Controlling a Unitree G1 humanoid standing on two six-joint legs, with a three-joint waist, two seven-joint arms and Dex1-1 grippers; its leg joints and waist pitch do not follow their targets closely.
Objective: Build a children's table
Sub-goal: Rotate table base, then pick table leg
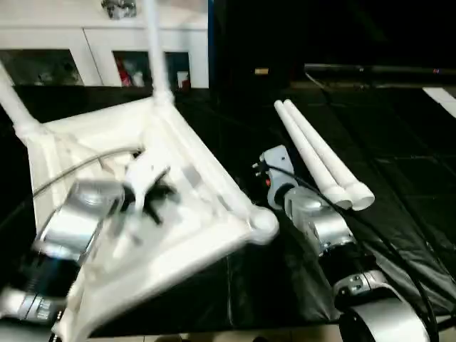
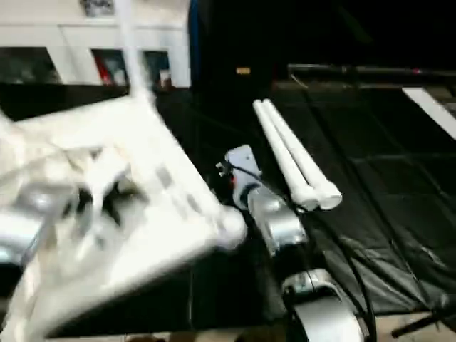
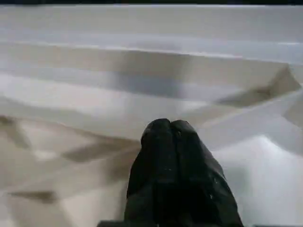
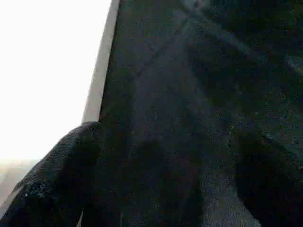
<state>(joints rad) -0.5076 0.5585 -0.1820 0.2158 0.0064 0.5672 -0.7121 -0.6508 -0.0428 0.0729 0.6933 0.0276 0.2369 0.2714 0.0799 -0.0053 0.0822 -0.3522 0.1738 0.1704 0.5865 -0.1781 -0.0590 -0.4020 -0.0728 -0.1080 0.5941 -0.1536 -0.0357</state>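
Observation:
The white tabletop [image 1: 192, 235] lies upside down and tilted on the black mat, ribbed underside up. Two tube legs stand in its far corner sockets, one [image 1: 154, 50] at the back and one [image 1: 16, 103] at the left. The near-right corner socket [image 1: 263, 224] holds no leg. Two loose white legs [image 1: 318, 155] lie side by side on the mat to the right. My left gripper [image 1: 146, 194] hovers over the ribs, its fingers [image 3: 165, 142] pressed together on nothing. My right gripper [image 1: 267, 178] is open just right of the tabletop edge [image 4: 97, 80], over the mat.
A white glass-door cabinet [image 1: 107, 57] stands behind the mat. A dark bar [image 1: 370, 70] runs along the back right. Black cables cross my left forearm [image 1: 71, 221] and trail beside the right one [image 1: 324, 228]. The mat's front edge [image 1: 214, 333] is near.

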